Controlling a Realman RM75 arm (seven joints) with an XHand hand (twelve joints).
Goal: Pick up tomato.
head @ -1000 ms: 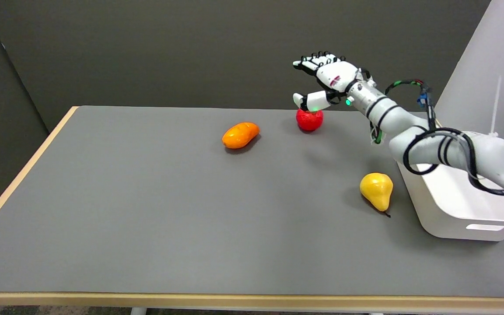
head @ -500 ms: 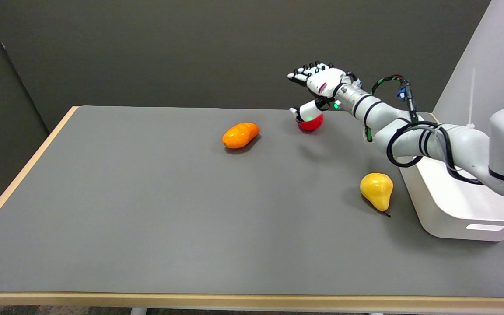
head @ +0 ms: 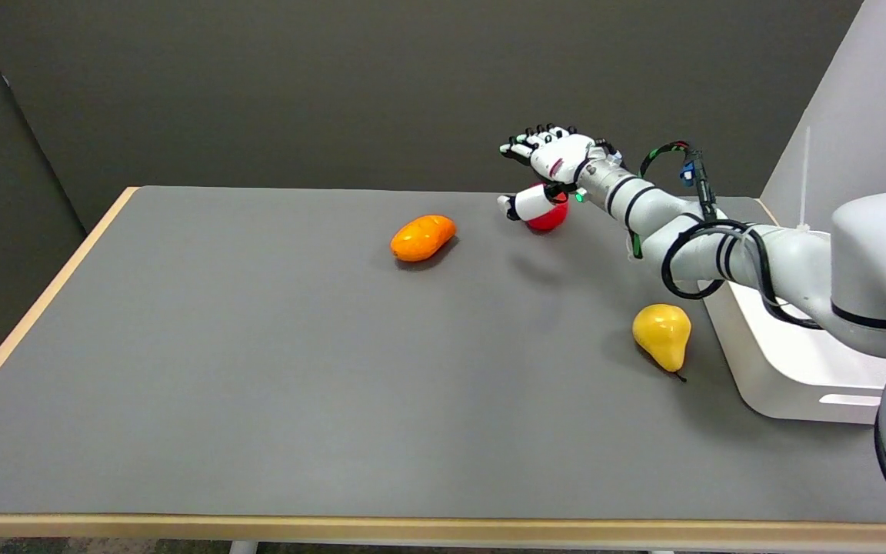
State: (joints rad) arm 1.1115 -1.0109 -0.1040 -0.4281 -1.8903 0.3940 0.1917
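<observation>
A red tomato [head: 549, 219] sits on the grey table [head: 258, 346] near its far edge, right of centre. My right hand [head: 547, 165] hovers over it with its fingers spread apart and stretched to the left. The thumb [head: 521, 206] hangs low in front of the tomato's upper left and hides part of it. Whether the thumb touches the tomato, I cannot tell. Nothing is held in the hand.
An orange fruit [head: 422, 236] lies left of the tomato. A yellow pear [head: 663, 333] lies nearer, beside a white bin [head: 797, 362] at the table's right edge. My right arm stretches above the bin and the pear.
My right hand has come down and slid to the left over the tomato, and its thumb now covers more of the fruit. The tomato has stayed in place.
</observation>
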